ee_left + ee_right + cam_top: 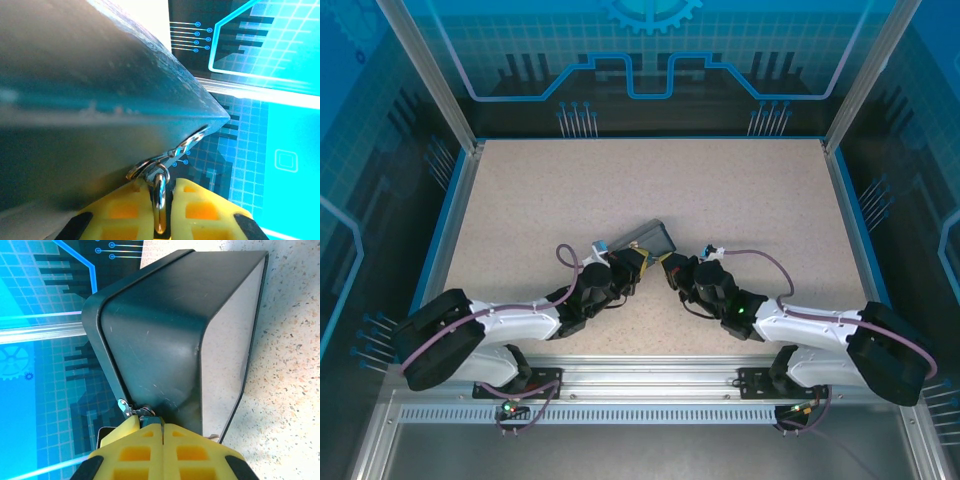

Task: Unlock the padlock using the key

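Gripping, left end effector (pixel 159 189): clamping shut on a silvery loop, seemingly the padlock (pixel 160 202) shackle, hanging from the latch (pixel 187 145) of the box (pixel 75 100) just ahead of its tips.
Right end effector (pixel 162 429): pressing fully shut; tiny dark metal at its tips, likely the key (pixel 144 411), is touching the box edge.
Handling: both are looking light, stiff, slick and tiny; pinching their flat faces is seeming safest.
Surfaces: smooth dark box lying on the speckled worktop (pixel 290 365).

My yellow, black-edged fingers (pixel 125 212) and a bright silver ring (pixel 159 205) stand out against the dark slate-grey box (pixel 160 325), the beige brown-speckled table (pixel 290 365) and cyan-blue walls (pixel 280 45) patterned with grids and circuit lines.
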Controlling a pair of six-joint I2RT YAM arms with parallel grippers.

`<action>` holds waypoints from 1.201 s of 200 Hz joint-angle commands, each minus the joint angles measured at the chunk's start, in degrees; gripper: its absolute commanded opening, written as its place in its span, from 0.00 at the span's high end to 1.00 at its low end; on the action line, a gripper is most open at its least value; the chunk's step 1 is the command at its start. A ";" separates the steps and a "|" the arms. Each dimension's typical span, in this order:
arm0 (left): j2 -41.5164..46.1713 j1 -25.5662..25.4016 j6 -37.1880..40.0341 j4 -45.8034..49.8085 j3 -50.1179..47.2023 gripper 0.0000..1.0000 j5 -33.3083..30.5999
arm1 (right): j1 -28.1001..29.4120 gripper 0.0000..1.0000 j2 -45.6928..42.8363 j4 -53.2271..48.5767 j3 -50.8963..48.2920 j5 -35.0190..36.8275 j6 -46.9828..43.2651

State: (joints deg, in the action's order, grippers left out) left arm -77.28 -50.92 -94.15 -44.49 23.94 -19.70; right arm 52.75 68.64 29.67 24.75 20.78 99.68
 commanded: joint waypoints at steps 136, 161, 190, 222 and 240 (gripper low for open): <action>-3.93 -2.02 -0.34 -4.48 -0.21 1.00 2.48 | -1.87 1.00 8.27 9.10 2.56 -6.38 7.50; -4.53 -1.99 1.43 -4.31 -1.46 1.00 2.68 | -2.29 1.00 9.44 8.27 2.76 -7.93 8.13; -5.91 -1.82 6.09 -6.93 -3.83 1.00 3.59 | -3.00 1.00 9.68 6.54 2.26 -8.73 8.76; -7.64 -1.05 15.65 -9.98 -4.43 1.00 8.72 | -3.88 1.00 10.64 5.89 1.88 -9.57 10.87; -8.71 -0.44 21.73 -10.39 -4.18 1.00 12.41 | -4.09 1.00 11.73 6.34 1.79 -10.07 12.71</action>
State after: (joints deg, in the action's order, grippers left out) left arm -84.49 -50.89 -83.94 -50.72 20.23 -17.65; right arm 49.89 79.29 32.86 25.04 11.29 109.58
